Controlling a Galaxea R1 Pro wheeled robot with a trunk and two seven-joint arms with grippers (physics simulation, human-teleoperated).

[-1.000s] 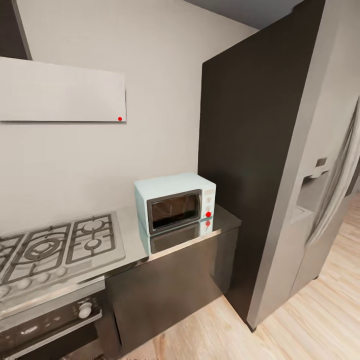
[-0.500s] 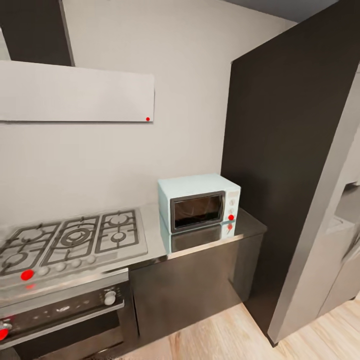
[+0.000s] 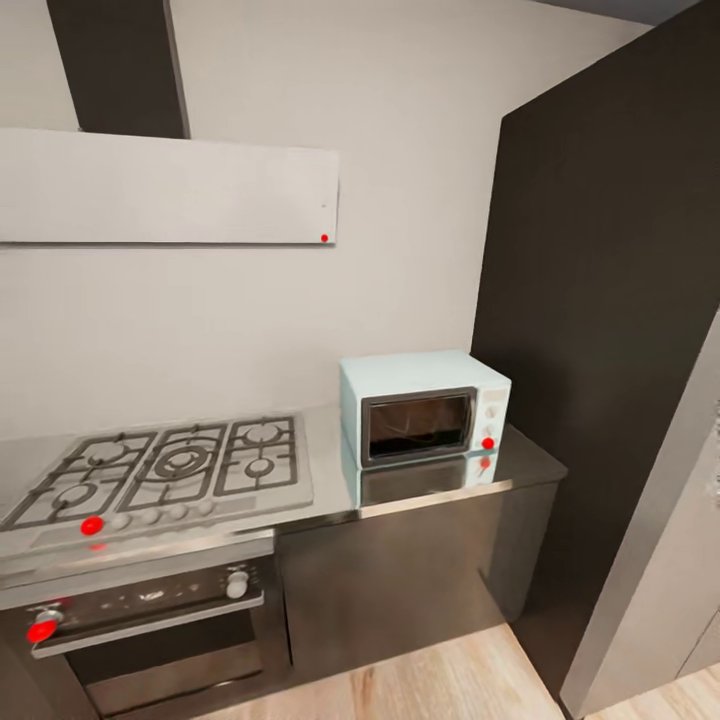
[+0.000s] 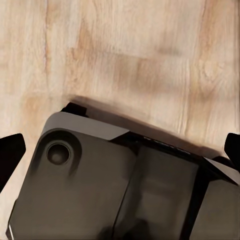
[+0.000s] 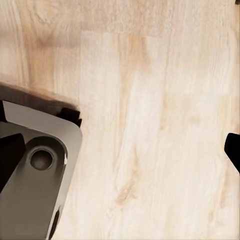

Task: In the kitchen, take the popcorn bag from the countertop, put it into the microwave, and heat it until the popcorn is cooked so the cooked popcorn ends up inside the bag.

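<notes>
One microwave on the counter — we don't spot a popcorn bag from here.

We count one mint-blue microwave (image 3: 425, 407), door shut, sitting on the grey countertop (image 3: 530, 466) just right of one gas hob (image 3: 170, 465), with one built-in oven (image 3: 140, 625) below and one white hood (image 3: 165, 187) above. Both wrist cameras look down at wood floor (image 5: 150, 125) and the robot's dark base (image 4: 115, 185) — left gripper (image 4: 120, 150) and right gripper (image 5: 120, 150) have their fingertips spread wide, nothing between them.
</notes>
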